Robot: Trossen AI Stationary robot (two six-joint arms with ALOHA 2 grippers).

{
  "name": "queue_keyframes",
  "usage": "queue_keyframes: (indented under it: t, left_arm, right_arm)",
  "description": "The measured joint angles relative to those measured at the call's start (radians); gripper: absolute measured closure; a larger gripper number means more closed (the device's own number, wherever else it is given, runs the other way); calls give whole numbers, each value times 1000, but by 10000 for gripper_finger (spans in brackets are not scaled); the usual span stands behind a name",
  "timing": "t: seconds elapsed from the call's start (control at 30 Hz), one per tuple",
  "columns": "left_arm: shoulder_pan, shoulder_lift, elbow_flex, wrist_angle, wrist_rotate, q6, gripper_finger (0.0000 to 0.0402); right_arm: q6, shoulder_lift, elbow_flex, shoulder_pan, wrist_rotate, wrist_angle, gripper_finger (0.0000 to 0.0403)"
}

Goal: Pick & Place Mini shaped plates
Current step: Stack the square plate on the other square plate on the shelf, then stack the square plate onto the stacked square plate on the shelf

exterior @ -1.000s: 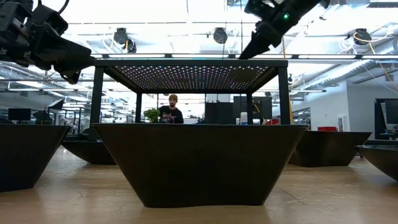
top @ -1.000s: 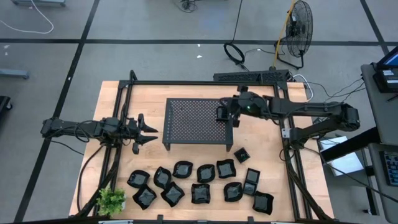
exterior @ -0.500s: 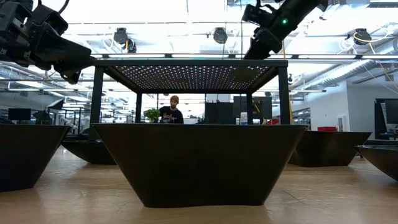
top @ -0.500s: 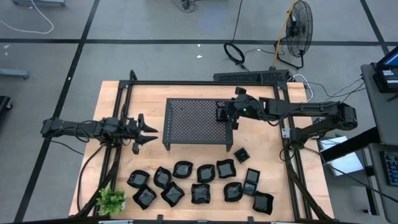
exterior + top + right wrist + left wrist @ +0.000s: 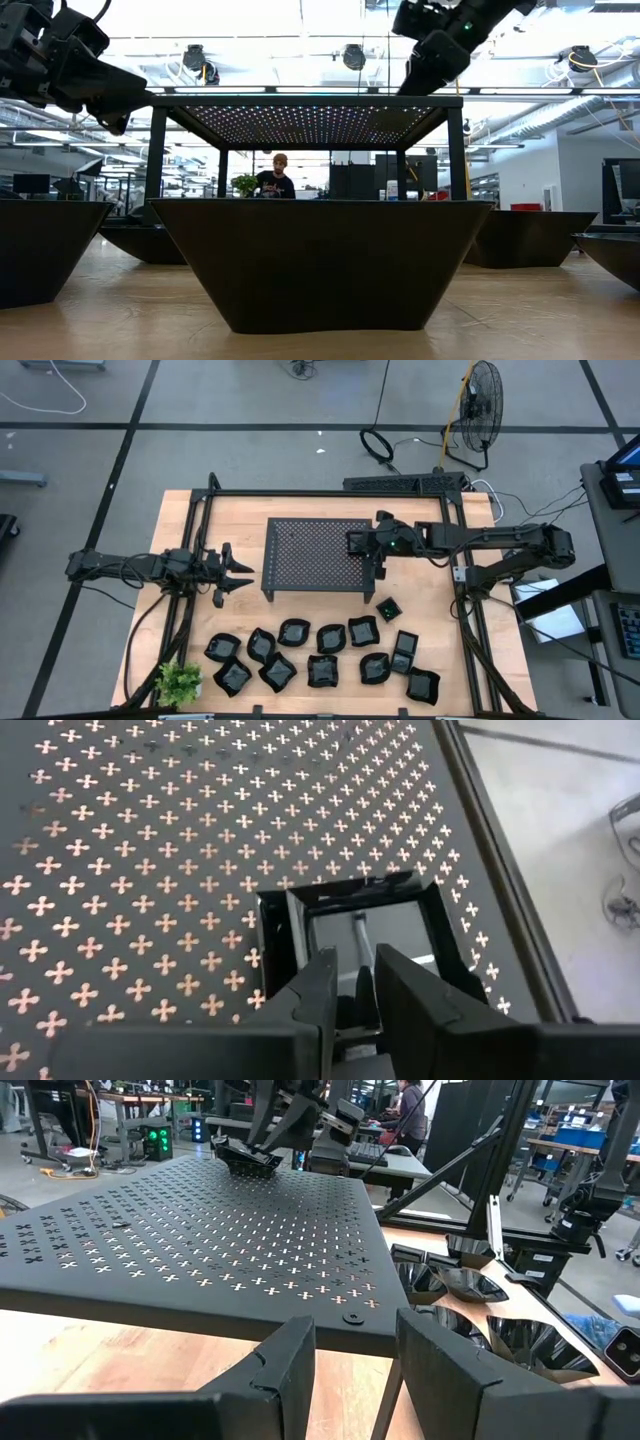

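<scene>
Black square mini plate (image 5: 355,935) is pinched at its rim between the nearly closed right fingers (image 5: 350,988), resting on the perforated rack (image 5: 150,840); the left fingers (image 5: 375,1365) are held open beside the rack.

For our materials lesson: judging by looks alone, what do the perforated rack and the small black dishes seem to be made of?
Rack: probably matte black sheet metal, thin and flat with punched cross-shaped holes. Mini shaped plates: glossy black, mirror-like highlights suggest glazed ceramic or plastic; cannot tell which.
</scene>
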Motion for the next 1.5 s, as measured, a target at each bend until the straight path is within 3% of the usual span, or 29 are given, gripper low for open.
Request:
queue_keyframes:
  t: [0.27,0.43,0.67,0.93,1.1,1.27,1.5]
  left_arm:
    - [0,0,0,0,0,0,256]
    - [0,0,0,0,0,0,256]
    - [0,0,0,0,0,0,256]
    - [0,0,0,0,0,0,256]
    - [0,0,0,0,0,0,256]
    - [0,0,0,0,0,0,256]
    - [0,0,0,0,0,0,256]
  right_arm:
    - [53,0,0,2,-105,-15,349]
    - [82,0,0,2,-108,-21,352]
    - [91,-3,0,2,-233,-22,353]
    - [84,-28,0,2,-220,9,351]
    - [107,-106,1,33,-167,5,331]
    - [227,-196,1,133,-124,-128,295]
    - [612,-201,1,375,-129,-522,243]
